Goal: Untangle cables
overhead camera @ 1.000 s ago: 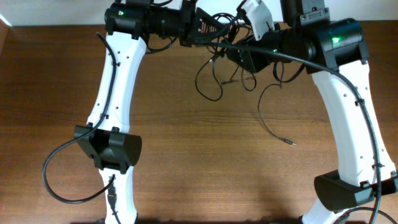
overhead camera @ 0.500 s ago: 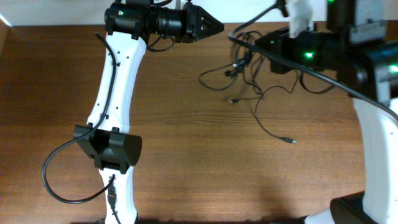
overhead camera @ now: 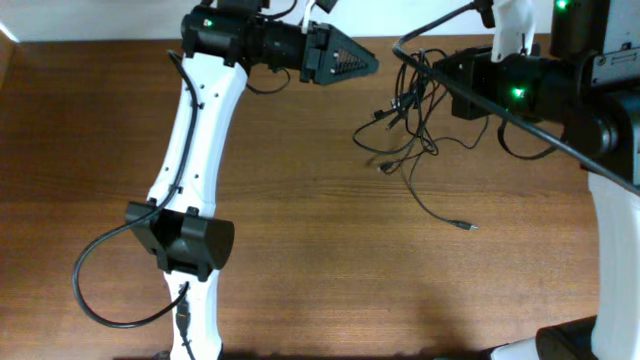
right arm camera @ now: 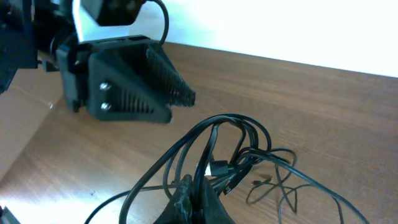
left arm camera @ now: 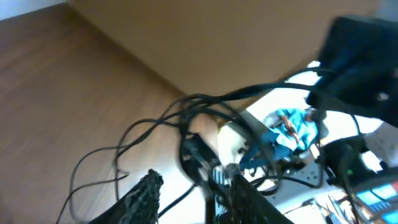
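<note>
Far right over the bench [overhead camera: 300,230], cables [overhead camera: 408,100] bunched and pinched in the right claw [right arm camera: 196,196], loops hanging down to the wood. One strand trailing nearer, ending in a small plug [overhead camera: 467,227] flat on the bench. Left claw [overhead camera: 374,67] just left of the bunch, fingers spread, touching no cord.

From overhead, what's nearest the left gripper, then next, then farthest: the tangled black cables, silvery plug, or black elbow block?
From the left gripper:
1. tangled thin black cables, close beside it.
2. small silvery plug, lying loose, lower right.
3. left arm's black elbow block, far lower left.
</note>
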### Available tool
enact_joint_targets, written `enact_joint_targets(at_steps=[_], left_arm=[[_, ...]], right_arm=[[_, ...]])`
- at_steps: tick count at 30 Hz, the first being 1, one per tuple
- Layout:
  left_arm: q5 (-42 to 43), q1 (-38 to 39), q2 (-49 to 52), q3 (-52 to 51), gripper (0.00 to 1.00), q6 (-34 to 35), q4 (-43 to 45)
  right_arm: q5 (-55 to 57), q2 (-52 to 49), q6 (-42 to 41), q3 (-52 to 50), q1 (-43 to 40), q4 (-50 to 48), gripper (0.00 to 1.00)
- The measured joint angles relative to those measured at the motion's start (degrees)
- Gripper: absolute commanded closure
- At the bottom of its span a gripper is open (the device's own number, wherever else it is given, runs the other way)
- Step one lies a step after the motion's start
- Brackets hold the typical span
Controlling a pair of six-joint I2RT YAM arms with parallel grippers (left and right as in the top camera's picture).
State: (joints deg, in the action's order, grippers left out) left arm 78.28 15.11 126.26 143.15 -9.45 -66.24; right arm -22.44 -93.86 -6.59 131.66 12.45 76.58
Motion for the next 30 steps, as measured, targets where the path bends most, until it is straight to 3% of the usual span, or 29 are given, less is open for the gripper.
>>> enact_joint_targets(at_steps=[3, 10, 14, 17, 20, 23, 30], left_arm=[[0.02, 1.38, 0.00, 0.00, 0.52, -2.05, -0.26], [-3.78, 2.75, 0.00, 0.00, 0.55, -2.10, -0.37], [-11.23, 6.54, 0.00, 0.00, 0.70, -1.70, -0.39], [-16.85, 8.20, 0.00, 0.00, 1.00, -0.90, -0.35], [-28.68, 7.13, 0.00, 0.00, 1.00, 4.20, 1.29], [-34.42, 4.90, 0.00, 0.00, 1.00, 6.91, 2.32], [-36.52, -2.27, 0.00, 0.00, 1.00, 8.02, 2.29]], right_arm=[[0.20, -2.08, -2.27, 0.00, 0.00, -0.59, 0.96], [0.35, -5.97, -6.16, 0.00, 0.00, -4.74, 0.96], [0.09, -5.97, -6.91, 0.00, 0.00, -5.09, 0.96], [-0.63, -5.97, -6.95, 0.00, 0.00, -5.07, 0.96], [-1.42, -5.97, -6.95, 0.00, 0.00, -4.48, 0.96], [-0.57, -5.70, -6.93, 0.00, -0.87, -0.17, 0.96], [0.09, -0.68, -5.31, 0.00, -16.33, 10.62, 0.96]])
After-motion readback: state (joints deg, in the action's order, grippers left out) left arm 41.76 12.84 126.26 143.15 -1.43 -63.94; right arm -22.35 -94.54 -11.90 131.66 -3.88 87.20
